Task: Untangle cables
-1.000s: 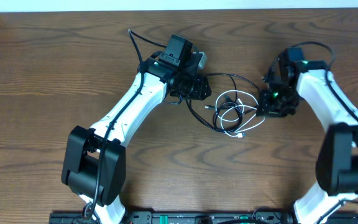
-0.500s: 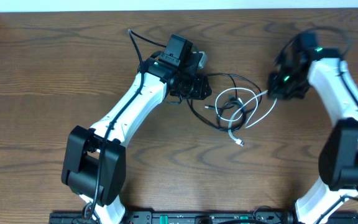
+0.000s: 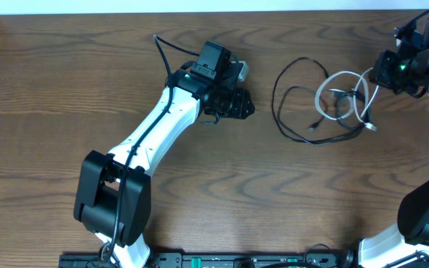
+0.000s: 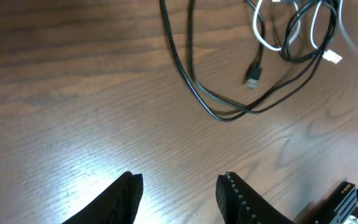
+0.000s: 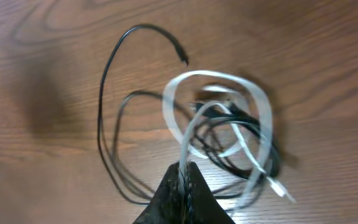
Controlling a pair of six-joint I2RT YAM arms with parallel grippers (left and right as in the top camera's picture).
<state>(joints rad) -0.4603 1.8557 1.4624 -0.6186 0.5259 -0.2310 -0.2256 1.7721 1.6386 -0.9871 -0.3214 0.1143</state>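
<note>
Left hand (image 4: 179,190) hovers low over the bench (image 3: 65,89), fingers apart and gripping nothing. Well to its right lies the tangle, its long axis running left to right. The black cable (image 4: 225,116) bulges in a wide loop toward the left hand, its plug pointing at the near edge. The white cable (image 5: 216,75) coils through the black strands. Right hand (image 5: 185,168), fingers together, is clamped on the white cable at the tangle's right end.

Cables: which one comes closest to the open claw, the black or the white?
The black cable. Its thin loop stretches out toward the open left gripper, while the white cable lies bunched farther off.
</note>
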